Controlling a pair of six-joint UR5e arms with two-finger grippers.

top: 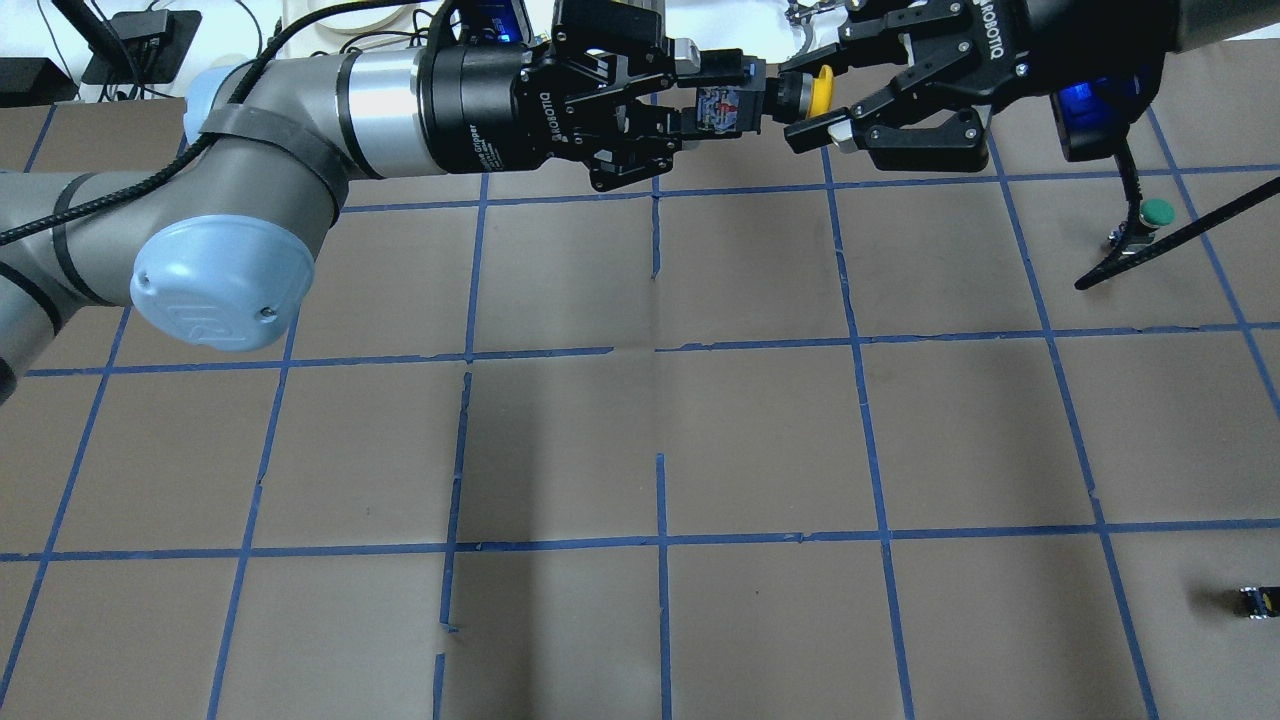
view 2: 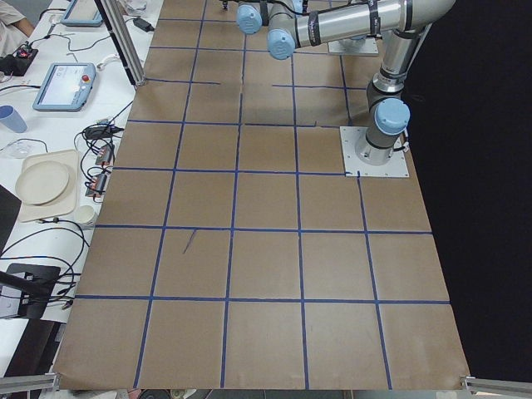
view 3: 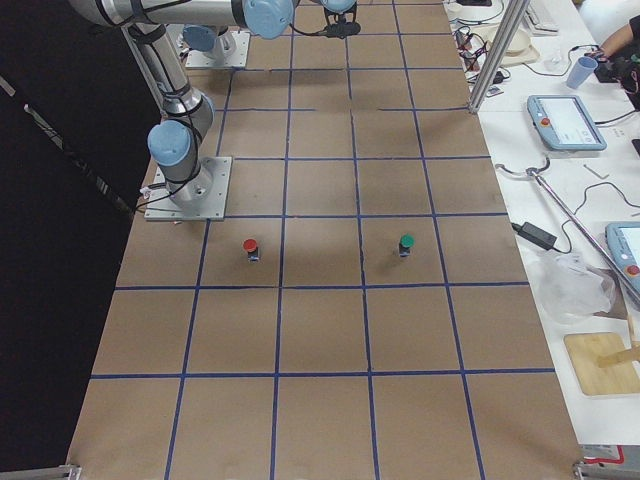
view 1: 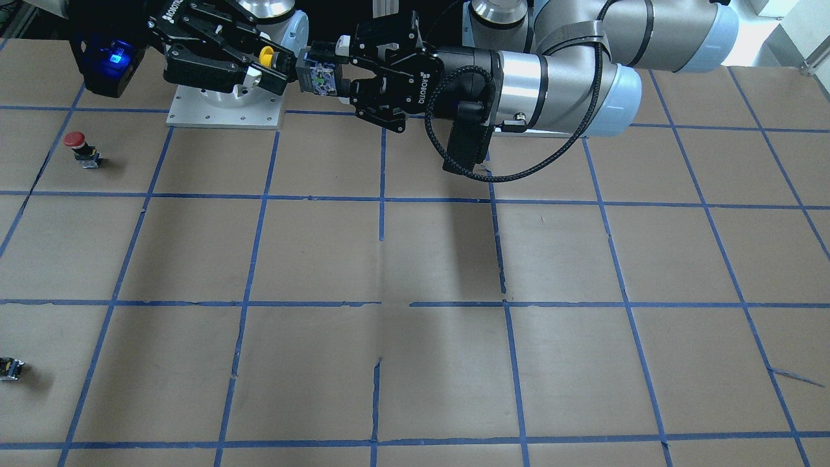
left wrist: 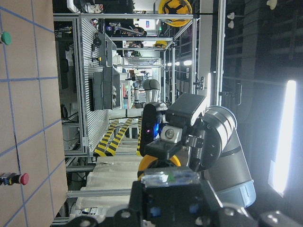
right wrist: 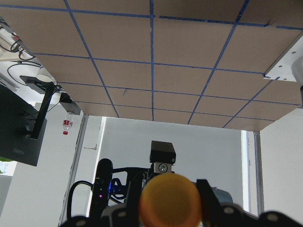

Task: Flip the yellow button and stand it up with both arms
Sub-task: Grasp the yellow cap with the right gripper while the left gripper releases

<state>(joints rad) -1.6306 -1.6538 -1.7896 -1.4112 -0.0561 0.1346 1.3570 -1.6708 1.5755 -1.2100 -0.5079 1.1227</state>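
Observation:
The yellow button (view 1: 266,57) hangs in the air, lying sideways, between my two grippers above the table's robot side. My left gripper (view 1: 337,71) is shut on its black switch body (top: 725,105). The yellow cap (top: 820,90) points at my right gripper (top: 810,100), whose fingers stand open on either side of the cap with a small gap. In the right wrist view the cap (right wrist: 169,201) fills the space between the fingers. In the left wrist view the button's body (left wrist: 170,179) sits in the jaws, with the cap (left wrist: 156,163) behind it.
A red-capped button (view 1: 78,144) stands on the table on the right arm's side, and a green-capped one (top: 1155,213) farther out. The right arm's base plate (view 1: 227,117) is below the grippers.

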